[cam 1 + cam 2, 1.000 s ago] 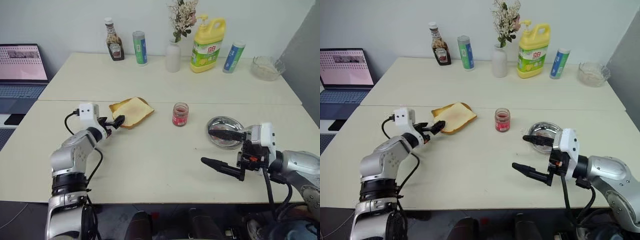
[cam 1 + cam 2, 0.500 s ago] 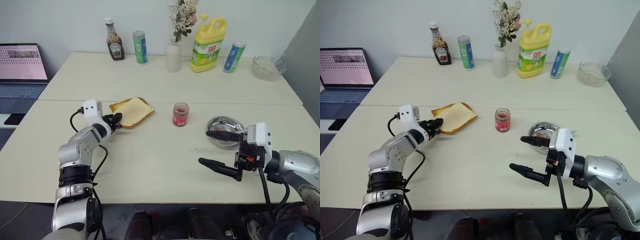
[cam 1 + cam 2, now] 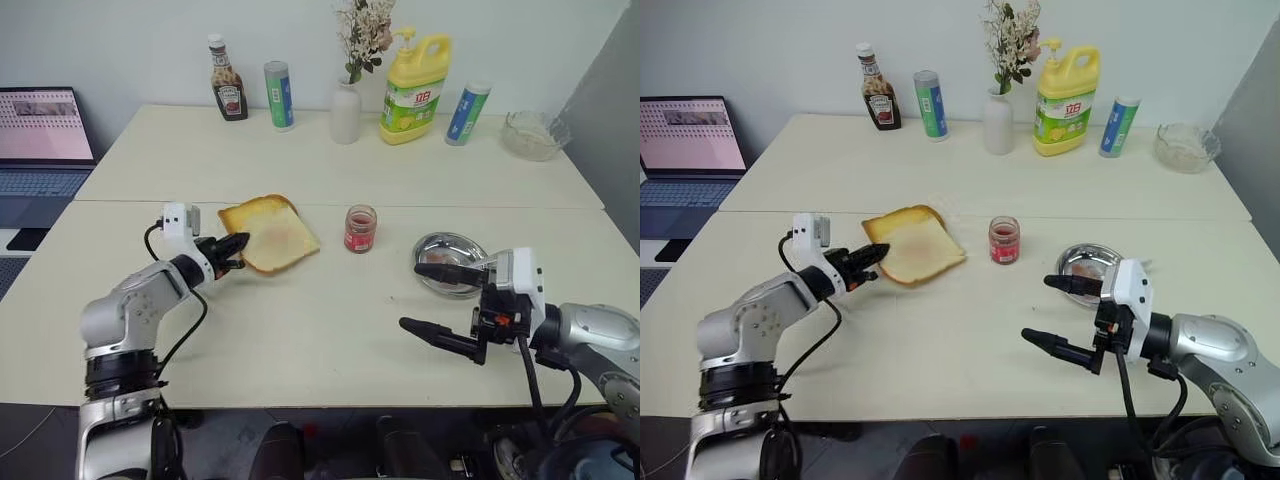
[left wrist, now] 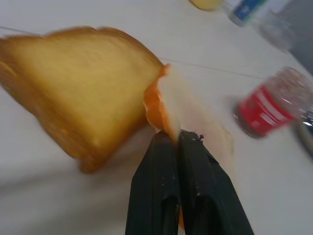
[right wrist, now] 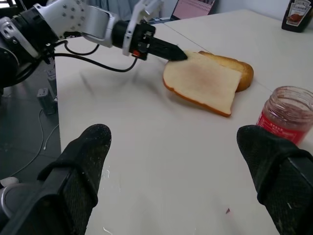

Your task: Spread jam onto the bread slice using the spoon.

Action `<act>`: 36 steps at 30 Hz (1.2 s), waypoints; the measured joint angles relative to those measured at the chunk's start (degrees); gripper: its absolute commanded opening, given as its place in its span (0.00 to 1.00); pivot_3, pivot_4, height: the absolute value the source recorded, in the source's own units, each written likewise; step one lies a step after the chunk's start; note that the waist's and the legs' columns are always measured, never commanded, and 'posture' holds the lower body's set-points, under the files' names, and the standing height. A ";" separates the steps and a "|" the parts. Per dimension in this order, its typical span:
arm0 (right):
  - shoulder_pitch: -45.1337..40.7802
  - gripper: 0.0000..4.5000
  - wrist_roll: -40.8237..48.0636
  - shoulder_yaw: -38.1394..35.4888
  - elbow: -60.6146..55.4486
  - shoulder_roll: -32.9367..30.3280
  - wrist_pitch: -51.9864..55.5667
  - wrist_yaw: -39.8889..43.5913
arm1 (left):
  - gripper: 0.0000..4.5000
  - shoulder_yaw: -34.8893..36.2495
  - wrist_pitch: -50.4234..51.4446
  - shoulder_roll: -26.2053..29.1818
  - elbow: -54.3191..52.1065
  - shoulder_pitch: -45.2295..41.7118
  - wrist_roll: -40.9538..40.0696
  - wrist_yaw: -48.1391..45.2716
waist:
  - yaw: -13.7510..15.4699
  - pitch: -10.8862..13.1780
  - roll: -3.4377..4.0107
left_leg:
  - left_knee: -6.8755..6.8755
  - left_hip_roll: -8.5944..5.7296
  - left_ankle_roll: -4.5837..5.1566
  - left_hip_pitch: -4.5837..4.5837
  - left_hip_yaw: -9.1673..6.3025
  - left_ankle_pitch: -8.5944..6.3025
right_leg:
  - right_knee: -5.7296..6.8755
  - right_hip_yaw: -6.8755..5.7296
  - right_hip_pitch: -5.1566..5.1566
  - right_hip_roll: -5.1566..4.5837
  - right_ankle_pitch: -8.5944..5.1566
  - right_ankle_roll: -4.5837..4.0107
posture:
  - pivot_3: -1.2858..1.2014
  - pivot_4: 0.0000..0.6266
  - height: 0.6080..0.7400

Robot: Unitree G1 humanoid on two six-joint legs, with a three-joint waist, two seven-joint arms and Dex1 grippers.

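- Two slices are left of centre: the pale bread slice (image 3: 283, 240), held up off the table, overlaps the thicker toast (image 3: 243, 212), which peeks out at its upper-left edge.
- We see the left gripper (image 3: 237, 246) at the bread's left edge, jaws pressed together on that edge; in the left wrist view the fingers (image 4: 161, 171) pinch the thin slice (image 4: 195, 117) with the toast (image 4: 83, 103) just beside it.
- Jam jar (image 3: 360, 229) stands upright at frame centre, just right of the bread, apart from it; red jam fills its lower part.
- Steel dish (image 3: 448, 251) sits right of the jar; we cannot tell whether the spoon lies in it, since the right gripper partly covers it.
- Right gripper (image 3: 430, 298) hangs at lower right over the table, jaws spread wide, holding nothing; its upper finger crosses the dish.
- Along the table's far edge, from left to right: sauce bottle (image 3: 228, 80), green can (image 3: 279, 96), vase (image 3: 346, 110), yellow jug (image 3: 414, 90), blue can (image 3: 467, 114), glass bowl (image 3: 534, 136).
- Laptop (image 3: 42, 140) is at the far left.
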 measured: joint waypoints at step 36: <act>4.74 1.00 0.93 -1.64 -2.30 -4.70 3.49 4.64 | 0.16 -15.97 -3.73 -2.47 -9.15 6.70 4.67 -4.22 | 0.17 -0.01 -0.01 | 0.04 -0.01 0.01 0.07 0.02 0.00 | -0.01 0.06 0.06 0.03 -0.10 0.11 | 0.52 0.24 1.00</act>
